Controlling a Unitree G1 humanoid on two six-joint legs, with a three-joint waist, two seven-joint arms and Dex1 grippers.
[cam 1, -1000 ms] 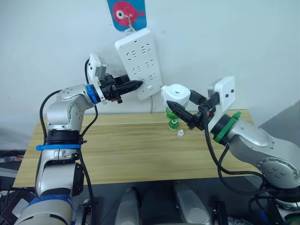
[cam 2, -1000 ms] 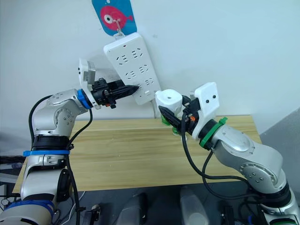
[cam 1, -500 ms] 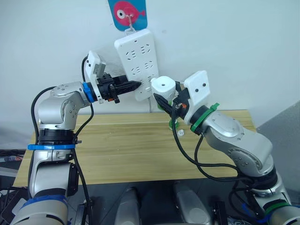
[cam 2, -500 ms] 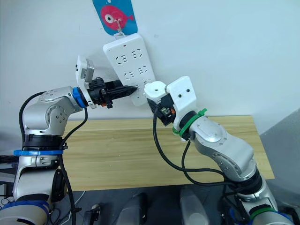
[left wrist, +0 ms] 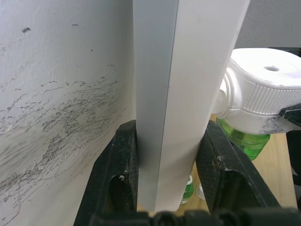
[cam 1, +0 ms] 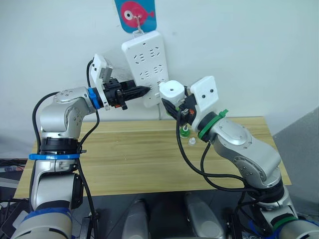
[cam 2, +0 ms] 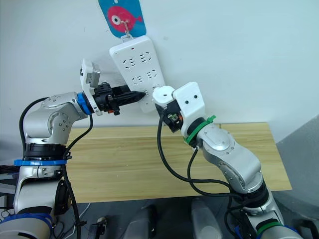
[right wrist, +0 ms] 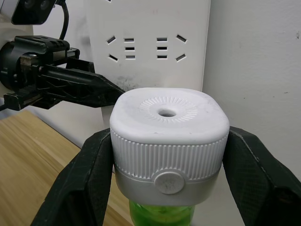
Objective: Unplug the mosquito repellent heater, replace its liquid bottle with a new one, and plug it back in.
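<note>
Left gripper (cam 1: 144,90): raised at the wall on the left, its two black fingers (left wrist: 117,174) clamped on the lower edge of the power strip, one on each side of it.
Power strip (cam 1: 148,67): long, white, multi-socket, hanging tilted on the wall from a hook over a blue card with a pink fish (cam 1: 135,12); the left gripper pinches its lower left edge.
Mosquito repellent heater (right wrist: 169,141): white, rounded, ribbed sides and a small round hole on its face, with a green liquid bottle (right wrist: 162,214) under it; it is held up just beside the lower right end of the power strip.
Right gripper (cam 1: 172,105): lifted toward the wall, fingers closed on the heater's two sides.
Table (cam 1: 124,159): light wood, below both arms.
On the table: a second green bottle (cam 1: 185,132) and a small clear cap (cam 1: 191,142), right of centre, near the far edge.
</note>
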